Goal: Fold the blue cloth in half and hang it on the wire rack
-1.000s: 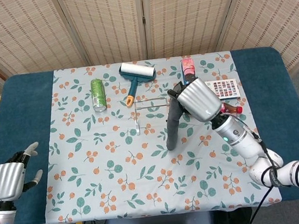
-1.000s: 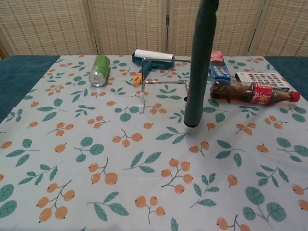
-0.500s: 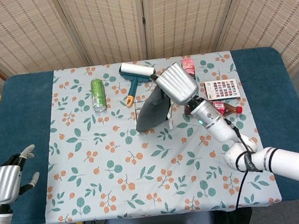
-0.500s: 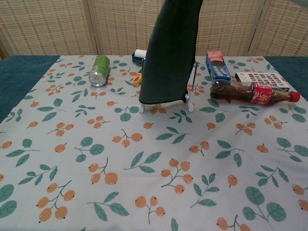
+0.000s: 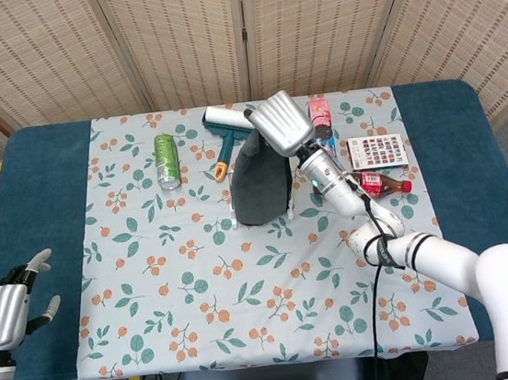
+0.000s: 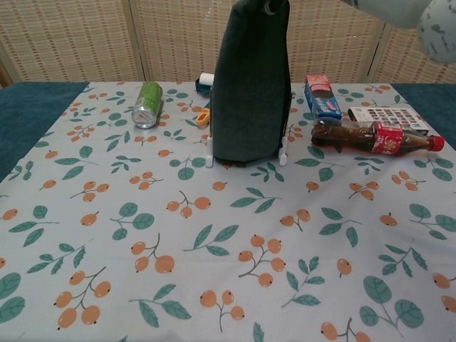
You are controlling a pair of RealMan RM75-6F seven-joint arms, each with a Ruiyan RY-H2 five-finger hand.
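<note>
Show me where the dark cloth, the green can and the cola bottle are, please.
cloth [image 6: 249,92], chest view, middle of its hanging front face.
green can [image 5: 167,158], head view, middle of its side.
cola bottle [image 6: 374,136], chest view, on its red label.

1. Both views bright, evenly lit; light looks diffuse and from overhead.
2. Shadows soft and short; a faint one lies under the cola bottle [image 6: 376,137].
3. Slight sheen on the green can [image 6: 147,104]; no strong glare.
4. Head view sharp across the worktop [image 5: 22,191].
5. Chest view: the arm at the top right corner is blurred, out of focus.
</note>
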